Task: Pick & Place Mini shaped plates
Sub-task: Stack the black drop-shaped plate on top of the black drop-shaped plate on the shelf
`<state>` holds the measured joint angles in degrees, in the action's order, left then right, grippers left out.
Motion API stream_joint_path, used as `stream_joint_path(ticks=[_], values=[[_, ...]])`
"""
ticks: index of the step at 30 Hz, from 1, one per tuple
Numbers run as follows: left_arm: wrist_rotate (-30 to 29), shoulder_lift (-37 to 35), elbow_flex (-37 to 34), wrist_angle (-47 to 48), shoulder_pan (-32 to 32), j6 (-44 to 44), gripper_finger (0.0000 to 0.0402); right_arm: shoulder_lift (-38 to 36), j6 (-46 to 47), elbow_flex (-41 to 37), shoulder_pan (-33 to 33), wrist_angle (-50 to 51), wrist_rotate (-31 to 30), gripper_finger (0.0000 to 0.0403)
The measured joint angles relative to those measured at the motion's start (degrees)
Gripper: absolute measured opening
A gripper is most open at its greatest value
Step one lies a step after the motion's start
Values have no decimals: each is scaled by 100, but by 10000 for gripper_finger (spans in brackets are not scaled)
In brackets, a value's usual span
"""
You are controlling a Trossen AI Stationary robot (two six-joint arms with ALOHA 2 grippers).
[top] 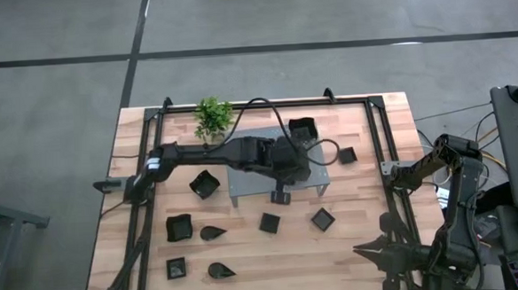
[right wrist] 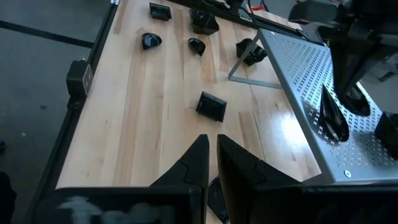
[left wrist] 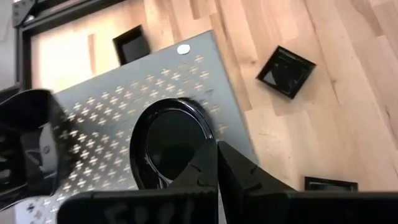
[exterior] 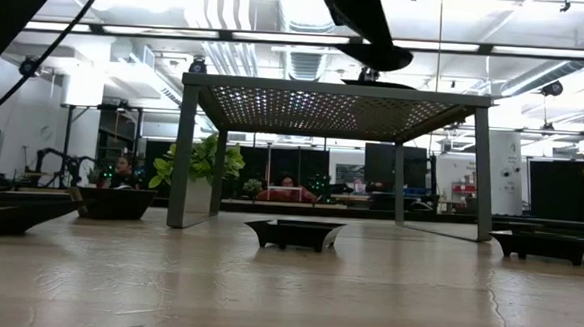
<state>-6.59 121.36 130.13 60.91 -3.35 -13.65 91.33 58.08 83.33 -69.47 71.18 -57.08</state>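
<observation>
A grey perforated stand sits mid-table. My left gripper reaches over its near part and is shut on a glossy black teardrop plate, also seen in the right wrist view. A larger square black dish rests on the stand beside it. Several other small black plates lie flat on the wood, among them two squares and two teardrops. My right gripper waits shut near the table's right near corner. My left gripper pinches the teardrop plate's rim between its two fingers, coming from above and pointing down. The plate hangs roughly level at the fingertips, in the air above the stand's top.
A green potted plant stands at the far edge. A black frame rail runs along the table's sides. A square dish sits by the stand's far right corner and another to its right. Bare wood lies along the near edge.
</observation>
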Motion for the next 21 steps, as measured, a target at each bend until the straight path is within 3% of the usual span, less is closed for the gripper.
stream_joint_path(ticks=[21], values=[[-88, 149, -97, -404, -51, -95, 0, 0, -2, 0, 2, -47, -102, 29]])
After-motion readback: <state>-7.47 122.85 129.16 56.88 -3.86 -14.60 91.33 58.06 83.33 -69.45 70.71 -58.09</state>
